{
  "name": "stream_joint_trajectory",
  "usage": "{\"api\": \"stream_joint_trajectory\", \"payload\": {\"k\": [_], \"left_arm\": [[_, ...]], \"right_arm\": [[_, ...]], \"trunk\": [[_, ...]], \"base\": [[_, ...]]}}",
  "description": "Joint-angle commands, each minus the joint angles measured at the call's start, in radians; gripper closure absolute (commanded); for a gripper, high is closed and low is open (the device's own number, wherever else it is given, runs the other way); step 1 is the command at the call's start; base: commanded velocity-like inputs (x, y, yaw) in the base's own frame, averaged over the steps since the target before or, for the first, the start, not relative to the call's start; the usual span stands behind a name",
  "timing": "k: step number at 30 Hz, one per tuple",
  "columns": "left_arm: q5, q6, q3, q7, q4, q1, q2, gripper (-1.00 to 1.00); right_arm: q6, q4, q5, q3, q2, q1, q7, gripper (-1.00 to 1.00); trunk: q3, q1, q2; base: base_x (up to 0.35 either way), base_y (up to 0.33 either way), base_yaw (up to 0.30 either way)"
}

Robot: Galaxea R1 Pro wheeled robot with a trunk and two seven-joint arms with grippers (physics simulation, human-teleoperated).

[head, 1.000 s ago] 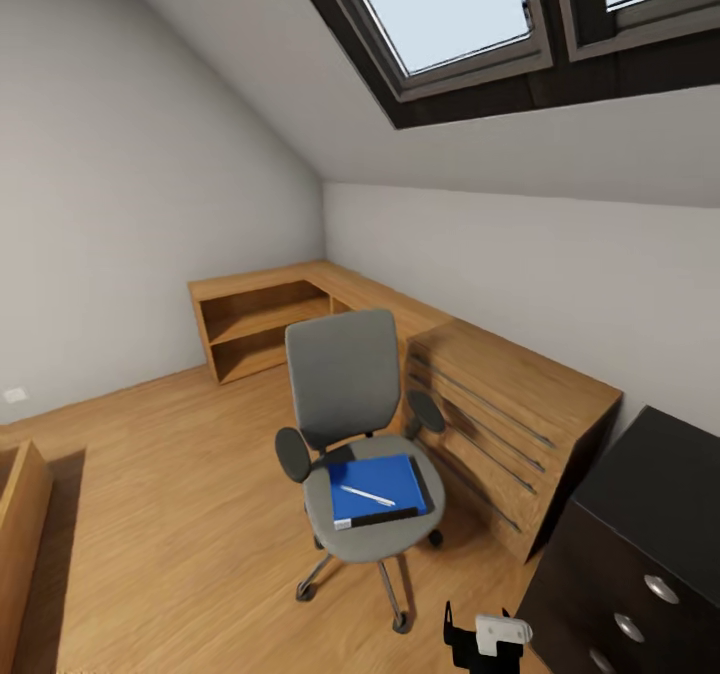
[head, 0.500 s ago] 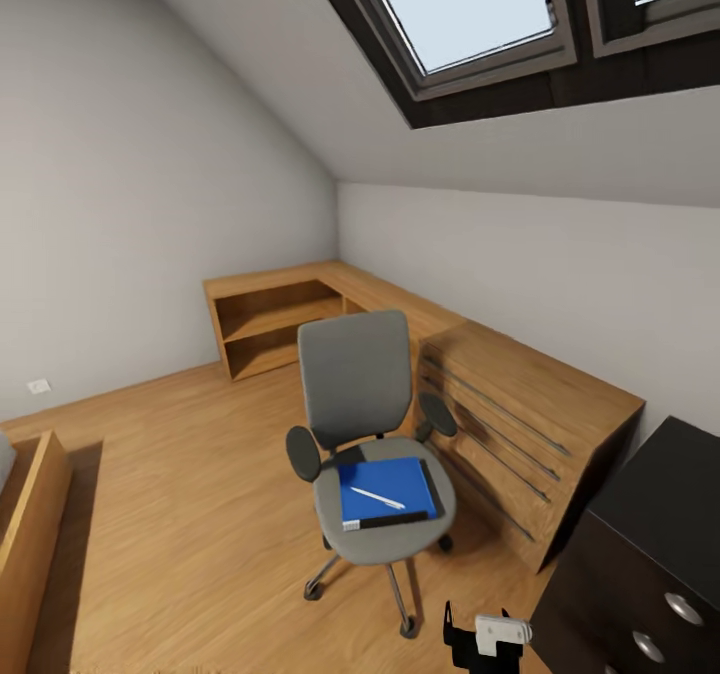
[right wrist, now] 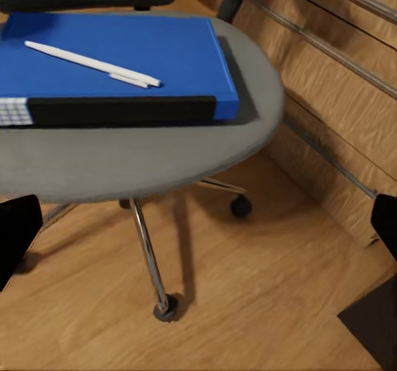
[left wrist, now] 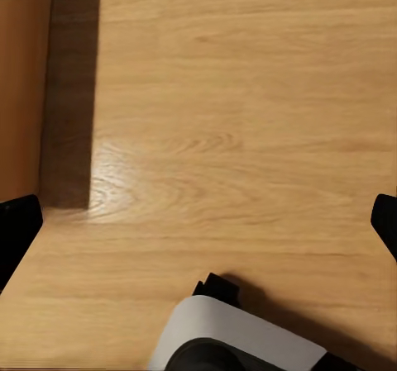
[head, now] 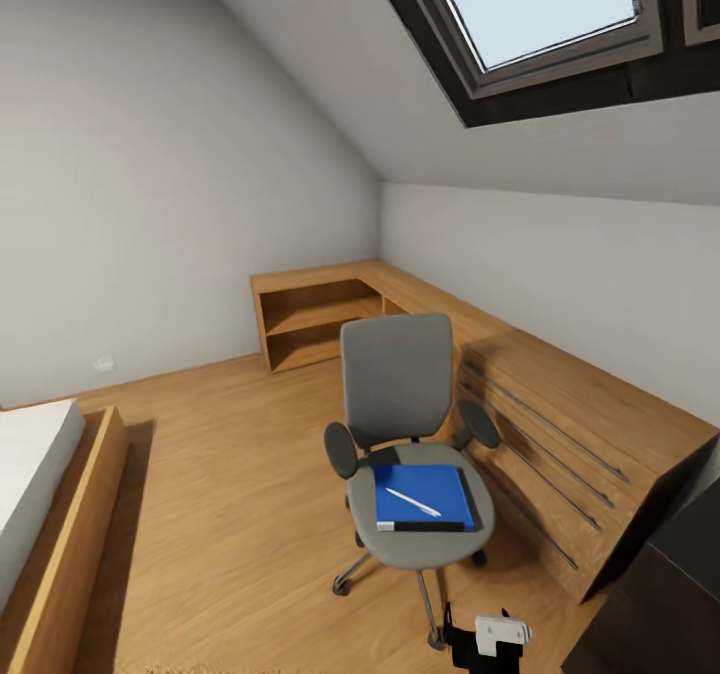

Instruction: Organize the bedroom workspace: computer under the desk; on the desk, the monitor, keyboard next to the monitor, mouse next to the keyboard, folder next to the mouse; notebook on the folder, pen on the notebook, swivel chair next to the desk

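Note:
The swivel chair (head: 396, 384) with grey seat and back stands mid-floor, turned toward me, beside the wooden dresser. The blue folder (head: 424, 496) lies flat on its seat, black spine toward me, and the white pen (head: 413, 502) lies on top of the folder. Up close, the folder (right wrist: 116, 61) and pen (right wrist: 93, 64) sit on the seat (right wrist: 141, 160), with my right gripper (right wrist: 198, 230) open, a little in front of and below the seat edge. My left gripper (left wrist: 198, 226) is open over bare floor. A corner of the black desk (head: 660, 594) shows at lower right.
A long light wooden dresser (head: 560, 424) runs along the right wall to open corner shelves (head: 315, 324). A bed in a wooden frame (head: 50, 514) is at the left. Wood floor (head: 220, 474) lies open between bed and chair. Skylights sit in the sloped ceiling.
The whole view has swung left: the bed has come into view and the desk has slid mostly off the right edge. Chair, folder and pen keep their places in the room.

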Motion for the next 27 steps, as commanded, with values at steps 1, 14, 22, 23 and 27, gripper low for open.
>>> {"api": "stream_joint_trajectory", "payload": {"k": [1,14,22,23,27], "left_arm": [[0.008,-0.004,-0.002,0.002,-0.002,0.000,-0.001,-1.00],[0.008,-0.117,-0.008,-0.004,-0.236,0.000,-0.010,-1.00],[0.009,0.248,0.000,0.002,-0.690,0.000,-0.010,-1.00],[0.009,0.278,0.000,0.004,-0.729,0.000,-0.010,-1.00],[0.013,0.417,0.002,0.030,-0.881,0.000,-0.009,-1.00]], "right_arm": [[-0.001,0.001,-0.003,0.009,0.000,-0.001,-0.006,-1.00],[0.015,-0.046,0.124,0.035,-0.003,-0.003,-0.008,-1.00],[0.488,-0.435,0.160,0.042,-0.043,-0.021,-0.004,-1.00],[0.553,-0.488,0.163,0.042,-0.053,-0.022,0.002,-1.00],[0.884,-0.747,0.172,0.038,-0.105,-0.028,0.076,-1.00]], "trunk": [[-0.001,0.000,-0.001],[-0.001,0.000,-0.001],[-0.001,0.000,-0.001],[-0.001,0.000,-0.001],[-0.001,0.000,-0.001]], "base": [[0.000,0.000,0.279],[0.000,0.000,0.128],[0.000,0.000,0.002],[0.000,0.000,0.000],[0.000,0.000,0.000]]}}
